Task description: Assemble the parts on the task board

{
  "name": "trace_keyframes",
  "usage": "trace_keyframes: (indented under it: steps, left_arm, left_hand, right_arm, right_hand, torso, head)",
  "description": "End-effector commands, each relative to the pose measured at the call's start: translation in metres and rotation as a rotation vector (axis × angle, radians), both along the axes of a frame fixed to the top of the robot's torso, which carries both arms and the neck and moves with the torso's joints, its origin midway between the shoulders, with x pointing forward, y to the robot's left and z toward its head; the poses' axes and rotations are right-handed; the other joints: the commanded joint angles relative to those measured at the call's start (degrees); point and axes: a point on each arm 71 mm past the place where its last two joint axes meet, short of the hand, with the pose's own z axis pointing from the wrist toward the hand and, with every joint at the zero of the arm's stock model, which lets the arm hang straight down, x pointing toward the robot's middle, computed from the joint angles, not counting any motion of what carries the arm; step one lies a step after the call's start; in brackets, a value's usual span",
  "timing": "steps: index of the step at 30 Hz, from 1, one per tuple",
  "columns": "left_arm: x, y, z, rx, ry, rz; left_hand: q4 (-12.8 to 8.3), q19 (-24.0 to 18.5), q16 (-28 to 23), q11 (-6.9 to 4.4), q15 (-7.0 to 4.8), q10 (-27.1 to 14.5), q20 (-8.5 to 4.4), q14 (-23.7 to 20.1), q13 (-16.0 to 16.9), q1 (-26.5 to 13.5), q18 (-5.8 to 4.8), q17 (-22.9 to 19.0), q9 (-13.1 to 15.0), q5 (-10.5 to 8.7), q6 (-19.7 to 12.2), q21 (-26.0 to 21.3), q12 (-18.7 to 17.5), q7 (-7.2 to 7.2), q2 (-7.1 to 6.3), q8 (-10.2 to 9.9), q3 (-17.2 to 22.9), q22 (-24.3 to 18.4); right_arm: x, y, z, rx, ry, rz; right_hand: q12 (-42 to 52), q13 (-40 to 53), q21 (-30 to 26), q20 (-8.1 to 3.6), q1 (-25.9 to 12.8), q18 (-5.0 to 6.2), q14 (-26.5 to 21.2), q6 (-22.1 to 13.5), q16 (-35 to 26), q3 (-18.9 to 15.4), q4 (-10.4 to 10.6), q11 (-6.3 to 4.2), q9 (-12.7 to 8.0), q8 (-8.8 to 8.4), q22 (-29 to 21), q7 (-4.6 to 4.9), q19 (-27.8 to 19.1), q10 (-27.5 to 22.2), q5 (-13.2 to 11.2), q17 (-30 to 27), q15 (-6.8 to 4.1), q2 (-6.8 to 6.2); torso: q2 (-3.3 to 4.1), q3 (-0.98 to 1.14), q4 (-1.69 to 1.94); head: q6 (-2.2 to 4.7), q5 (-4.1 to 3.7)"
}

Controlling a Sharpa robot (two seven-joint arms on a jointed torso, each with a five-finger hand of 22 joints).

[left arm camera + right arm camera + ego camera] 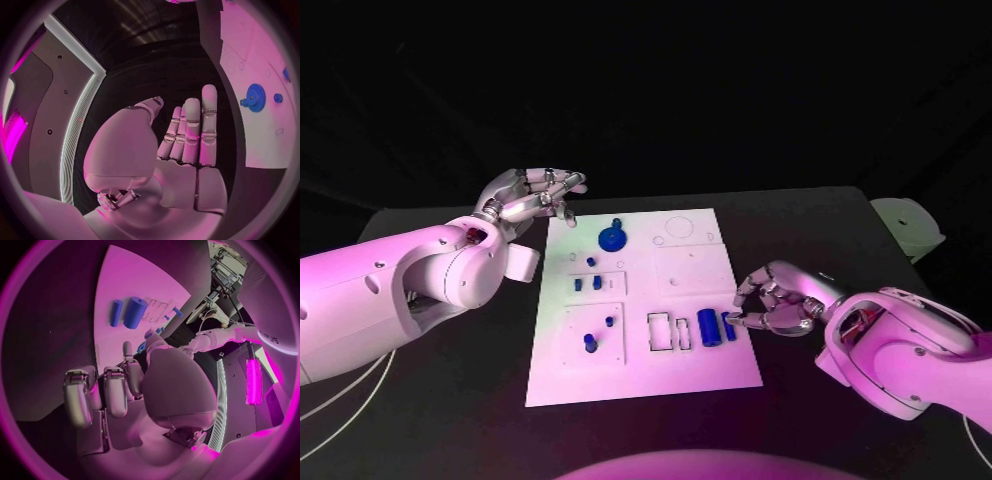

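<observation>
On the task board [689,365], two blue cylinders [718,325] lie near its right edge, just beside the right hand [776,305], whose fingers are curled and empty. They look light, rigid and slippery, best pinched mid-length. The left hand [531,197] hovers spread at the board's far left corner.

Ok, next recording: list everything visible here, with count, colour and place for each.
task board: one, white, middle of the table.
table: one, black, under the board.
gear: one, blue, far end of the board.
cylinders: two, blue, one thick and one thin, board's right edge by the right robot hand.
small parts: several, blue, in the board's left recesses.
pale object: one, whitish, table's far right corner.
left robot hand: silver, open, beside the board's far left corner.
right robot hand: silver, fingers curled, by the cylinders; any contact unclear.
</observation>
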Motion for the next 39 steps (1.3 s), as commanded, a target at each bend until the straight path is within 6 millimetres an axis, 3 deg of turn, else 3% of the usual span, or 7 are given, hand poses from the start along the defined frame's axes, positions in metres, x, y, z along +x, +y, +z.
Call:
trace_keyframes:
  steps: [1,5,15,24,39]
  left_arm:
    - [-0.001,-0.002,0.001,-0.012,-0.006,-0.018]
    - [-0.001,-0.001,0.002,-0.012,-0.006,-0.017]
    - [-0.002,-0.001,0.002,-0.013,-0.006,-0.019]
    - [-0.002,-0.001,0.002,-0.014,-0.005,-0.023]
    - [-0.003,-0.001,0.002,-0.014,0.000,-0.026]
  left_hand:
    - [0.06,0.01,0.34,-0.04,-0.14,-0.33,0.19,-0.34,-0.05,0.10,0.86,-0.07,-0.06,0.18,-0.39,-0.31,0.22,0.17,0.45,0.18,-0.19,-0.07]
    - [0.06,0.01,0.34,-0.04,-0.14,-0.33,0.19,-0.34,-0.05,0.10,0.86,-0.07,-0.06,0.18,-0.39,-0.31,0.22,0.17,0.45,0.18,-0.19,-0.07]
    - [0.06,0.01,0.34,-0.04,-0.14,-0.33,0.19,-0.34,-0.05,0.10,0.86,-0.07,-0.06,0.18,-0.39,-0.31,0.22,0.17,0.45,0.18,-0.19,-0.07]
    - [0.15,0.05,0.40,-0.04,-0.14,-0.45,0.19,-0.37,-0.07,0.18,0.86,-0.15,-0.10,0.19,-0.44,-0.37,0.42,0.18,0.45,0.27,-0.31,-0.12]
    - [0.21,0.06,0.42,-0.03,-0.13,-0.50,0.19,-0.39,-0.08,0.16,0.86,-0.18,-0.11,0.19,-0.46,-0.39,0.49,0.19,0.47,0.30,-0.35,-0.14]
  right_arm:
    - [-0.001,0.004,-0.005,-0.062,-0.010,-0.023]
    - [0.000,0.011,-0.009,-0.072,-0.010,-0.016]
    - [0.002,0.026,-0.021,-0.102,-0.001,0.014]
    - [0.004,0.032,-0.027,-0.141,0.010,0.025]
    - [0.006,0.041,-0.040,-0.177,0.020,0.045]
  right_hand:
    - [0.12,1.86,0.25,-0.32,-0.80,-0.37,5.10,-0.33,0.38,-0.64,-0.04,-0.02,0.10,0.21,15.05,-0.10,5.89,0.17,0.30,10.24,-0.24,0.17]
    - [0.05,1.89,0.25,-0.30,-1.10,-0.37,5.11,-0.55,0.43,-0.92,-0.03,0.02,0.12,0.17,15.05,-0.06,5.89,0.10,0.42,10.35,-0.22,0.31]
    - [-0.02,2.13,0.25,-0.22,-2.41,-0.37,5.05,-0.86,0.35,-2.02,0.02,0.11,0.27,0.27,15.05,0.01,5.89,0.00,0.43,10.15,-0.13,0.84]
    - [0.14,2.69,0.25,-0.19,-4.17,-0.37,5.01,-0.84,0.30,-3.79,0.02,0.05,0.59,0.71,15.05,-0.08,5.89,0.12,1.18,10.05,-0.15,1.55]
    - [0.12,2.95,0.25,-0.22,-2.83,-0.37,4.94,-0.81,0.18,-3.85,-0.26,-0.04,0.79,1.02,15.05,-0.17,5.89,0.13,1.26,9.83,-0.21,2.45]
  torso:
    - [0.17,-0.11,0.20]
    - [0.20,-0.20,0.10]
    - [0.29,-0.26,0.31]
    - [0.35,-0.39,0.38]
    - [0.52,-0.45,0.62]
  head:
    - [0.09,-0.24]
    - [0.05,-0.02]
    - [-0.29,0.23]
    - [-0.15,0.40]
    - [-0.28,-0.24]
